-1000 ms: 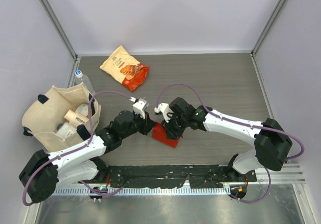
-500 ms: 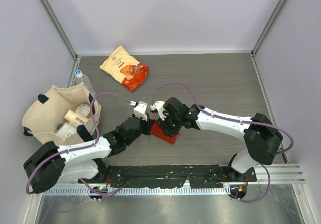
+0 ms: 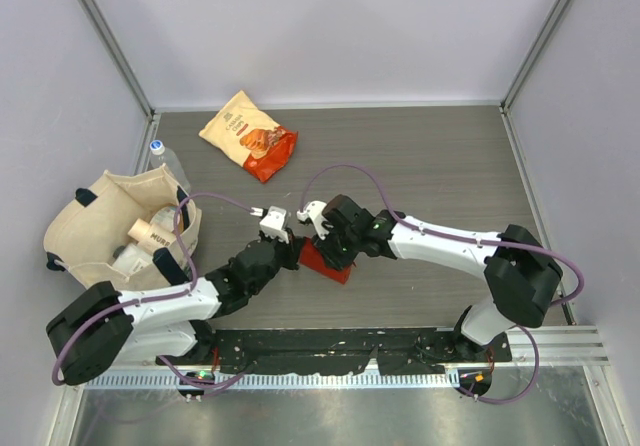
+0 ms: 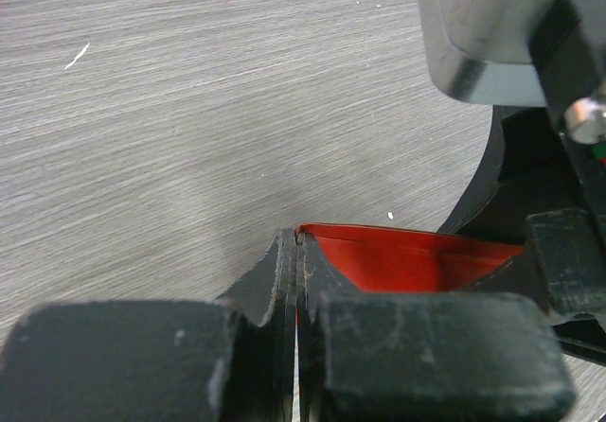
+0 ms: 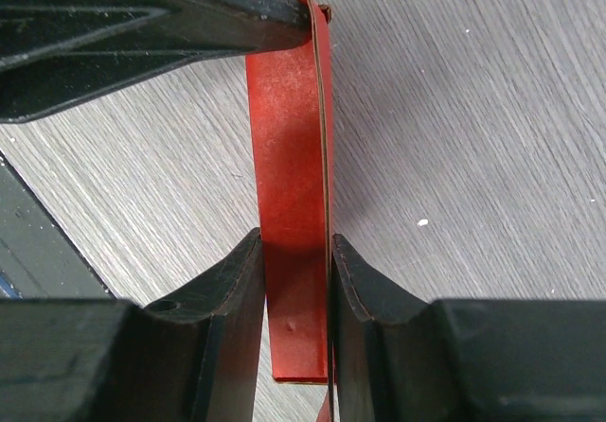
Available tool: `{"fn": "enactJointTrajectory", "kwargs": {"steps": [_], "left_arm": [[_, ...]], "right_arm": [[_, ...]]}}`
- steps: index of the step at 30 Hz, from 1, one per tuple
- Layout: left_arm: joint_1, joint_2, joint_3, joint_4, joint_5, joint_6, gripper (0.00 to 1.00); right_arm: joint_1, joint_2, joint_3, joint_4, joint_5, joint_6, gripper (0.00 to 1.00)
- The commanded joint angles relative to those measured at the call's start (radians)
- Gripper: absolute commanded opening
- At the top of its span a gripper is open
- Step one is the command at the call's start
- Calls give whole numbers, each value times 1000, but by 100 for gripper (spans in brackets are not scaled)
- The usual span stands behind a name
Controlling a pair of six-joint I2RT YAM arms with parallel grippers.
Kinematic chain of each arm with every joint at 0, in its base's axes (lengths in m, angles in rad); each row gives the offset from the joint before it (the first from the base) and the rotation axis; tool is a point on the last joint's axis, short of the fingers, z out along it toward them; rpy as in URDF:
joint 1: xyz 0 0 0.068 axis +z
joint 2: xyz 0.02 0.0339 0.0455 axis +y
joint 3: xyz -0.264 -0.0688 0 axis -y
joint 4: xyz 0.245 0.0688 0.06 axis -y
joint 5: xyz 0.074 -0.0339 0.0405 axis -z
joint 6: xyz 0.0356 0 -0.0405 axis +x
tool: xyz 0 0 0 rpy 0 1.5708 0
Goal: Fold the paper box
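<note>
paper box (image 3: 325, 263) between both hands | left hand (image 4: 297, 240) pinched shut on its edge (at fingertips) | right hand (image 5: 295, 252) clamps box body

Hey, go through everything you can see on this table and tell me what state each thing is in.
paper box: partly formed, gripped by both pincers
left pincer: shut on one edge of the box
right pincer: closed around the box's body
snack bag: lying flat, apart from the arms
tote bag: open, items inside
water bottle: upright beside the tote bag
</note>
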Motion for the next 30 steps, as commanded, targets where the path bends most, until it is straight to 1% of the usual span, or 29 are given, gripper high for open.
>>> {"fn": "enactJointTrajectory", "kwargs": {"steps": [1, 3, 8, 11, 12, 13, 14, 15, 20, 23, 25, 28, 30], "left_arm": [[-13, -26, -49, -40, 7, 5, 0], [-13, -39, -57, -58, 17, 14, 0], [-13, -64, -72, -64, 25, 19, 0], [-13, -56, -78, -58, 21, 8, 0], [-13, -50, -78, -57, 17, 2, 0], [-15, -47, -78, -55, 14, -4, 0], [-13, -49, -78, -52, 10, -9, 0], [-15, -49, -77, -49, 5, -12, 0], [-16, -52, -72, -57, -24, -14, 0], [-16, -53, -69, -61, -22, -14, 0], [-18, -56, -69, -60, -24, -18, 0], [-21, -58, -68, -61, -27, -17, 0], [-21, -58, -68, -63, -26, -20, 0]], "right_arm": [[-9, -25, -23, 55, 107, -44, 26], [-8, -36, -29, 50, 105, -75, 27], [-8, -41, -32, 59, 115, -90, 27], [-8, -32, -31, 64, 115, -78, 31], [-8, -30, -20, 61, 115, -68, 37], [-8, -28, -17, 55, 115, -40, 39], [-8, -34, -11, 44, 147, -25, 42], [-8, -38, 0, 33, 151, -8, 49], [-8, -105, 17, -45, 153, 168, 63], [-8, -188, 9, -109, 145, 251, 66], [-8, -266, -6, -131, 159, 284, 66], [-11, -349, -27, -183, 249, 330, 66], [-18, -366, -38, -201, 253, 354, 59]]}}
